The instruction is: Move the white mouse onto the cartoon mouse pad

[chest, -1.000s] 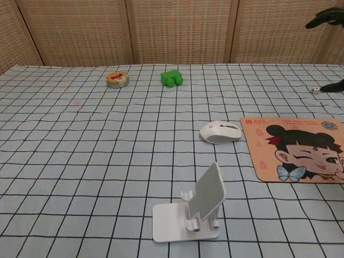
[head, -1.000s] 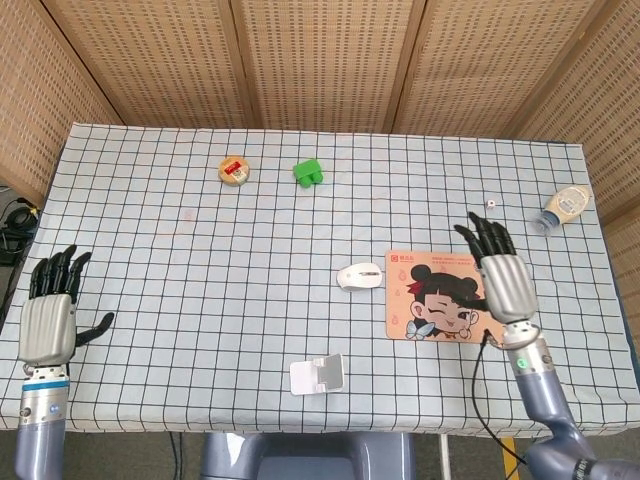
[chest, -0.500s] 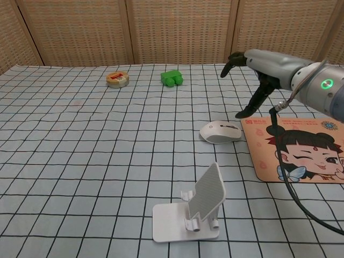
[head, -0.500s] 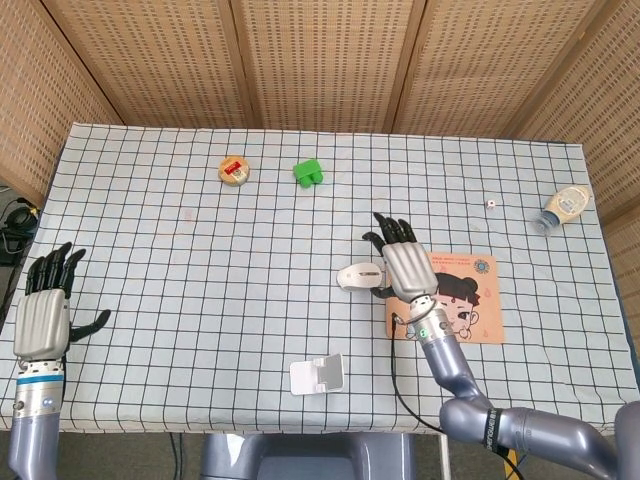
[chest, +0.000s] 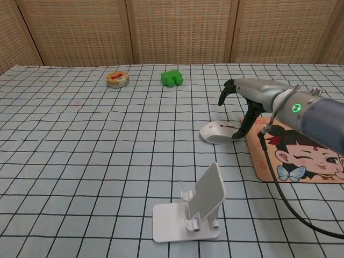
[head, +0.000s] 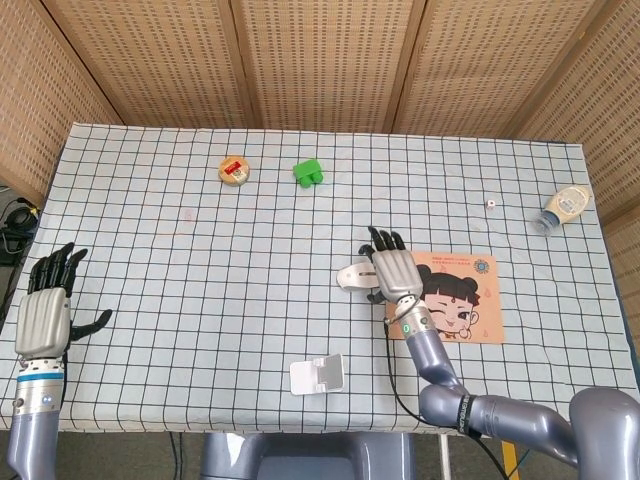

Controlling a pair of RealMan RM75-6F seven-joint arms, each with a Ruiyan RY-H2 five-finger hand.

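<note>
The right hand hovers over the white mouse, fingers spread and arched, thumb reaching down at its pad-side end; contact is unclear. The mouse lies on the checked surface, just at 9 o'clock of the cartoon mouse pad. The left hand holds nothing, fingers apart.

Right hand is extended over the table, palm down, fingers spread and slightly arched; in the chest view its thumb points downward. The right forearm runs back toward the near edge, a green indicator lit at the wrist. Left hand is raised at the near left corner, fingers straight and apart, holding nothing.
</note>
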